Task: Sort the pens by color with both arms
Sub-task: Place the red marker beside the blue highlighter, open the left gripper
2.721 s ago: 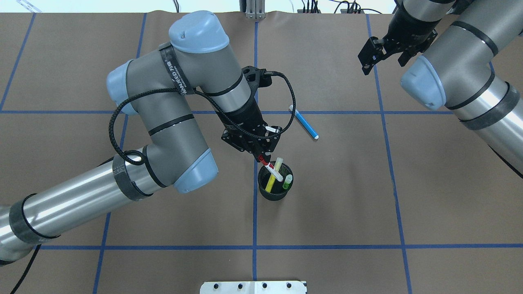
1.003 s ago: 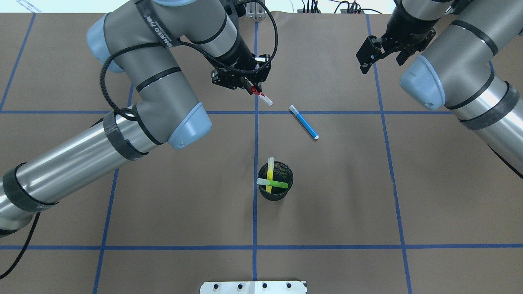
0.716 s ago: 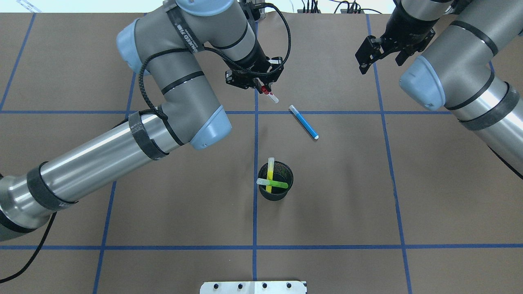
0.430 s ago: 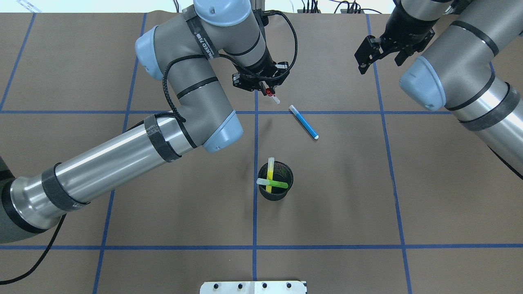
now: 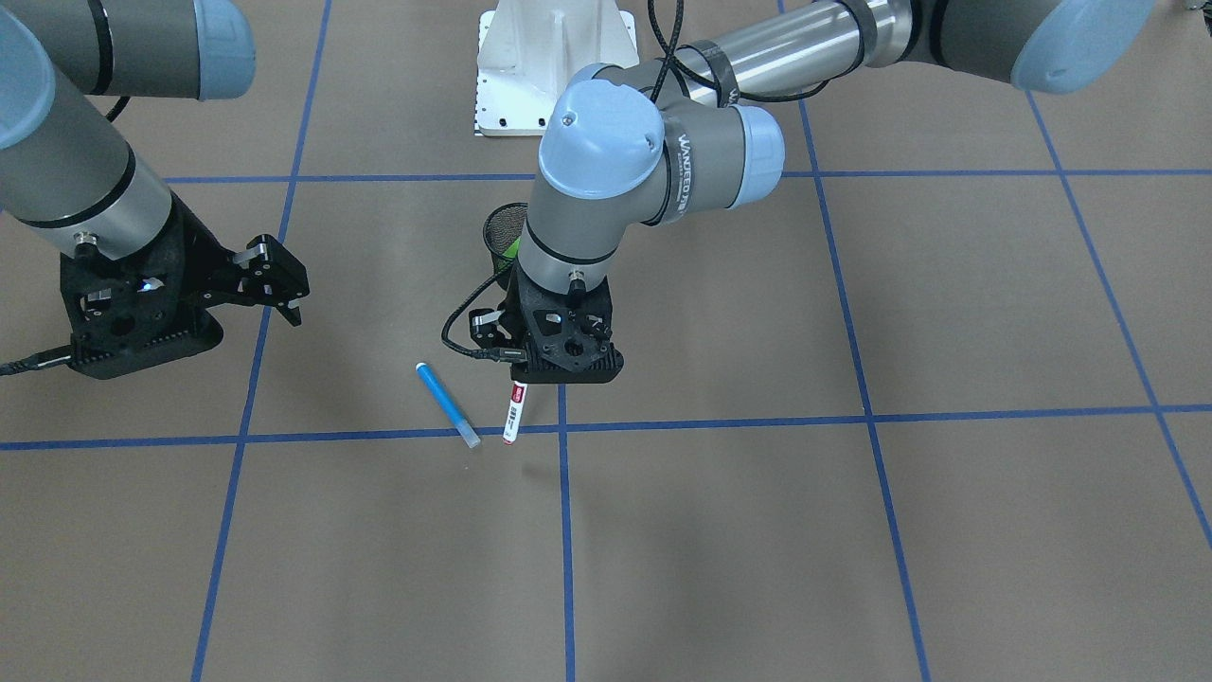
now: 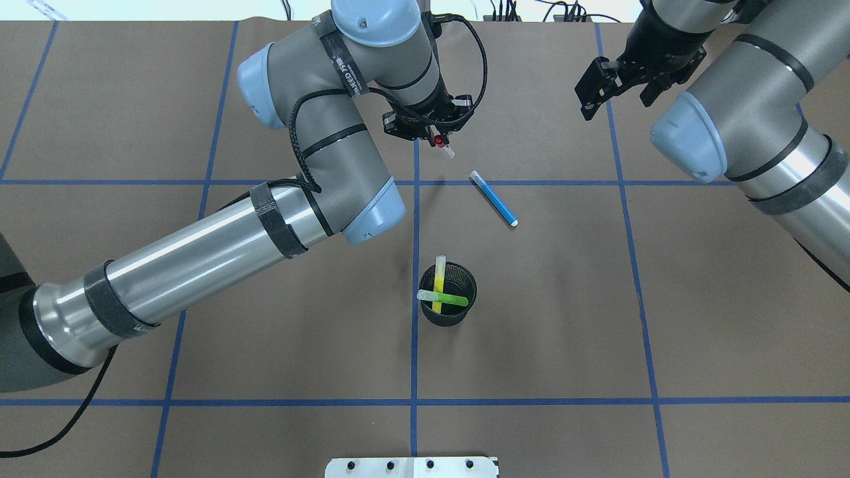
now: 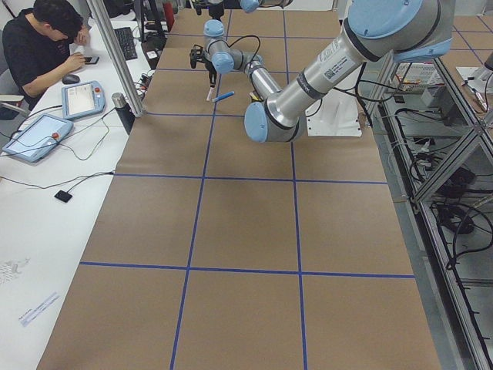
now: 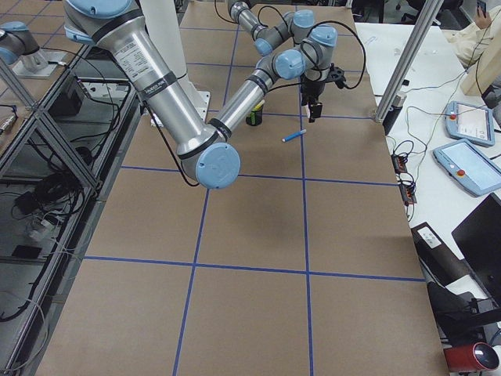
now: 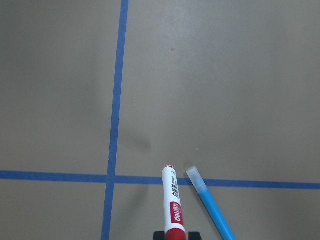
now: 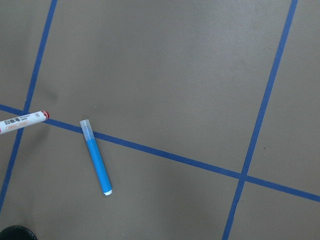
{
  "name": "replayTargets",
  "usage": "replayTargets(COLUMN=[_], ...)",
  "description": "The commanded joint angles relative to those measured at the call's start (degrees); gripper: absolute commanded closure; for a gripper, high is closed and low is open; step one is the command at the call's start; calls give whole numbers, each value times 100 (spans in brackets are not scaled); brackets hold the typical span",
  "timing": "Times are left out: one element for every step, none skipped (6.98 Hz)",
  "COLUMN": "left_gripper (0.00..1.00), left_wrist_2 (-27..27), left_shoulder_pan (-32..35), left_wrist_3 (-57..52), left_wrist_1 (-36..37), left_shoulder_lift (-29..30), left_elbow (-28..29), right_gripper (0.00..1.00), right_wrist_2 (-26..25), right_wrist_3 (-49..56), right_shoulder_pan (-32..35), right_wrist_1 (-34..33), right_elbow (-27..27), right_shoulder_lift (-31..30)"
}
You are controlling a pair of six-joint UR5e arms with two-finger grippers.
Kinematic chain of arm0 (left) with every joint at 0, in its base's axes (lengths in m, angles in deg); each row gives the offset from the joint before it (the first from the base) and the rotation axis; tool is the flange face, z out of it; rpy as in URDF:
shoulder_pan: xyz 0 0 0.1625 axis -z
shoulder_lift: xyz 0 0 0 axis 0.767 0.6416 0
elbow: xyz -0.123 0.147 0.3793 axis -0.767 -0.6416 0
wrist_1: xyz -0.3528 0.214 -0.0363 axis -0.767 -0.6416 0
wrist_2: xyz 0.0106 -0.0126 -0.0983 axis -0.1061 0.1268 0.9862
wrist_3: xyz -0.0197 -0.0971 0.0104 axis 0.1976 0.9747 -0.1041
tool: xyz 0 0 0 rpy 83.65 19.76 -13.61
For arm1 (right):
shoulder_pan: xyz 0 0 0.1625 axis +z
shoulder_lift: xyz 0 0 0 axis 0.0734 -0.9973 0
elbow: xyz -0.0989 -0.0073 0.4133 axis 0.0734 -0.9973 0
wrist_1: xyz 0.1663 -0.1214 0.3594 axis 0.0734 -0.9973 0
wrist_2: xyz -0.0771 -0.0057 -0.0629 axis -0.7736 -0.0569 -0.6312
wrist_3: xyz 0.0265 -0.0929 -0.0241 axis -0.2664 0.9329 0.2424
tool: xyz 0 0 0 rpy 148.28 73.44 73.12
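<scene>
Under left claw (image 6: 438, 140), red-capped pen (image 6: 447, 151), gripped

Left gripper (image 6: 439, 139) clamped, right gripper (image 6: 614, 103) jaws apart

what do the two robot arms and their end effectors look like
The left arm and right arm: silver-grey tubes, light blue rounded joint caps, black bands. A black braided cable loops along the left. The left end effector and right end effector are black, two-fingered.
</scene>
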Motion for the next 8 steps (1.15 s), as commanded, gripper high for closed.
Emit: replayTargets(left_gripper=[83,83,83,80,69,55,47,42], left_wrist_2=[-84,-84,-84,-84,-84,-84,-75,-58], left_shoulder_pan=[-107,-186,-265,-309,-336,-336,-336,-328], left_wrist_3=[-4,5,13,5,-21,-48,-144,-293], left_wrist_1=[-117,-117,-117,-117,-117,-117,-117,-108], left_shoulder_lift=[72,46,37,28,28,28,19,19], left_elbow=[185,150,167,176,167,150,132,71], right_gripper=[1,1,1,1,1,1,1,1], right_wrist_2=[-25,-34,-34,-34,-34,-34,-34,-43], right_wrist_3=[51,42,51,25,25,16,-1,-2], right_shoulder_pan=[-12,-12,-12,-20,-20,-20,-20,-20], right_wrist_1=[7,7,7,7,7,33,85,86], right_elbow=[125,126,117,117,117,117,117,117], right_shoulder_lift=[-38,-39,-21,-13,-4,-4,-4,-4])
